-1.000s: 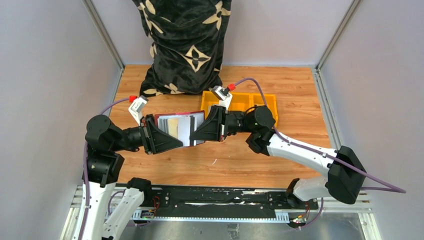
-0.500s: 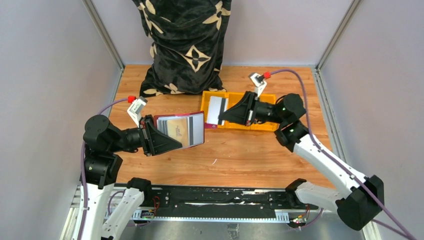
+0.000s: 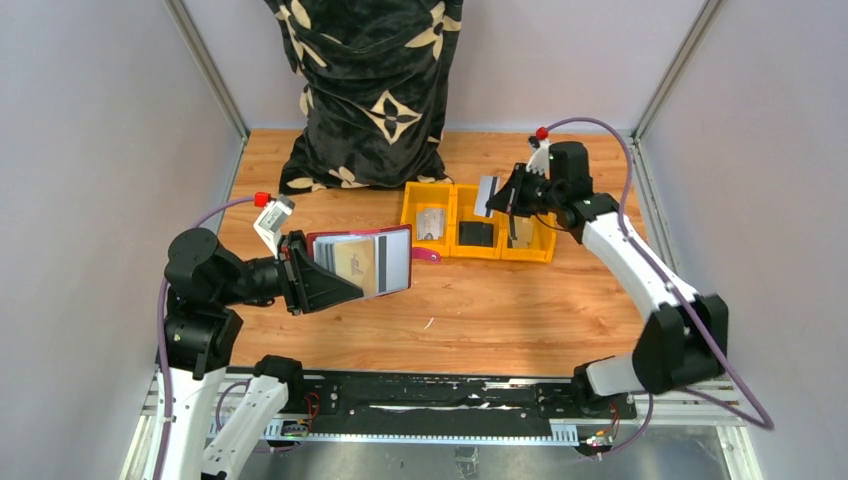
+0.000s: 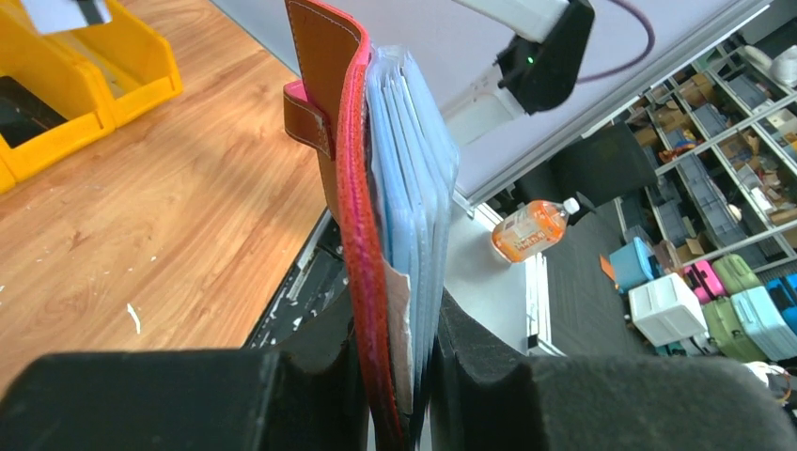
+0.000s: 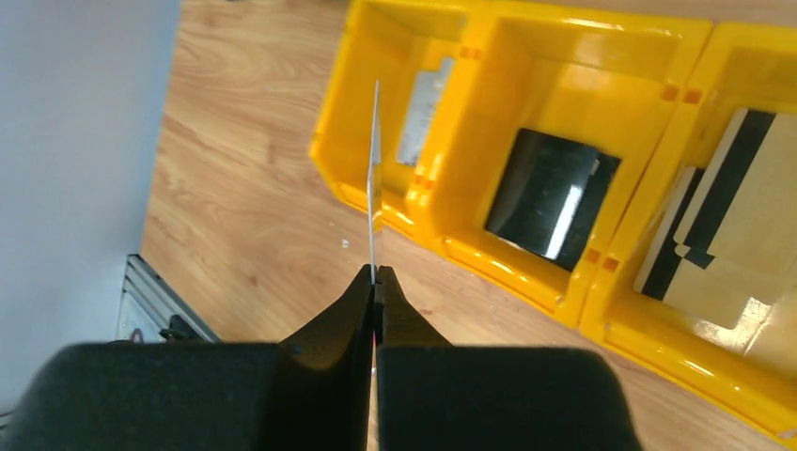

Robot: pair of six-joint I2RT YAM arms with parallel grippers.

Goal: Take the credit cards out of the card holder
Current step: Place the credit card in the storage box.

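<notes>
The maroon card holder (image 3: 365,260) hangs above the table's left half, and my left gripper (image 3: 335,272) is shut on its lower left corner. In the left wrist view its red spine (image 4: 362,207) and bluish sleeves (image 4: 414,188) stand upright between my fingers (image 4: 470,366). Cards show inside the sleeves (image 3: 352,258). My right gripper (image 3: 508,196) is shut on one pale credit card (image 3: 487,196) with a dark stripe, held over the yellow bin. That card appears edge-on (image 5: 375,178) above my right gripper (image 5: 376,282).
The yellow three-compartment bin (image 3: 497,251) sits at centre back. Striped cards (image 5: 742,216) lie in one end compartment, a grey card (image 5: 423,113) in the other, a dark flat item (image 5: 554,193) in the middle. A black patterned bag (image 3: 370,90) stands behind.
My right gripper has drawn a card away from the card holder and carried it right and back over the yellow bin. The left gripper and holder have stayed put.
</notes>
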